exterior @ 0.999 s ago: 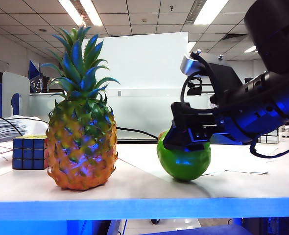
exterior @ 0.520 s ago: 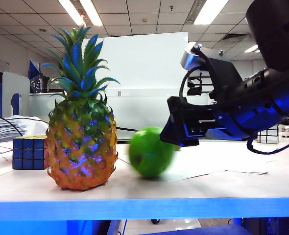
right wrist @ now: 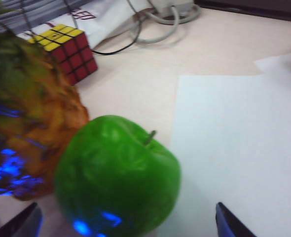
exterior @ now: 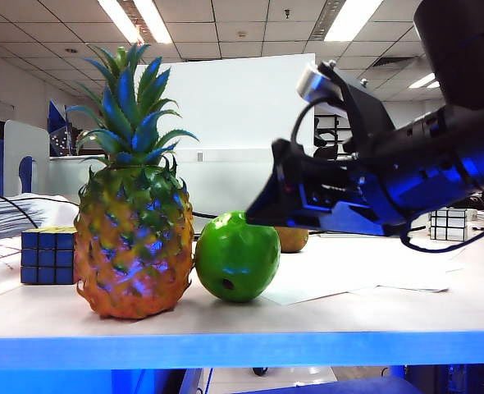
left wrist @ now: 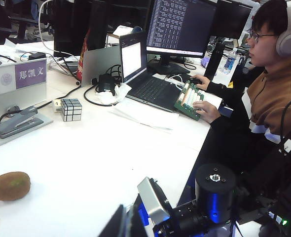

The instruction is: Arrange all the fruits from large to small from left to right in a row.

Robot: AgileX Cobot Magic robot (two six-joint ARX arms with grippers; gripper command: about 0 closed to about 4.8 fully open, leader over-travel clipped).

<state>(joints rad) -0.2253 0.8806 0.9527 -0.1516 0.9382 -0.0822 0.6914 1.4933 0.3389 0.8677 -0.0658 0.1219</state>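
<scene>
- Pineapple [exterior: 135, 238] upright at far left of the row on the table [exterior: 373, 312]; biggest fruit, so correct slot, no reason to touch it.
- Apple [exterior: 236, 256] lying on its side just right of the pineapple, touching or nearly so; can't tell which from the exterior view. Stem [right wrist: 150, 137] pointing sideways in the right wrist view, so tipped over, not seated upright.
- Right gripper [exterior: 262, 215] hanging just above and to the right of the apple, jaws spread wide, nothing between them. Fingertips [right wrist: 22, 224] visible either side of the apple in the wrist view, clear of its skin. Reads as a release: apple parked in the middle slot, second largest.
- Kiwi [exterior: 291, 239] further back on the table, partly hidden behind the right arm; also seen alone in the left wrist view [left wrist: 11, 185]. Not in line with the other two, so likely the remaining move: bring forward to the right of the apple.
- Left gripper [left wrist: 126, 224] high above the table top, well apart from the kiwi, jaws together, holding nothing. Idle, out of the right arm's way.
- Rubik's cube [exterior: 49, 256] behind and left of the pineapple; not a fruit, leave as is.
- Risk: apple on its round side, could roll if nudged while fetching the kiwi.
</scene>
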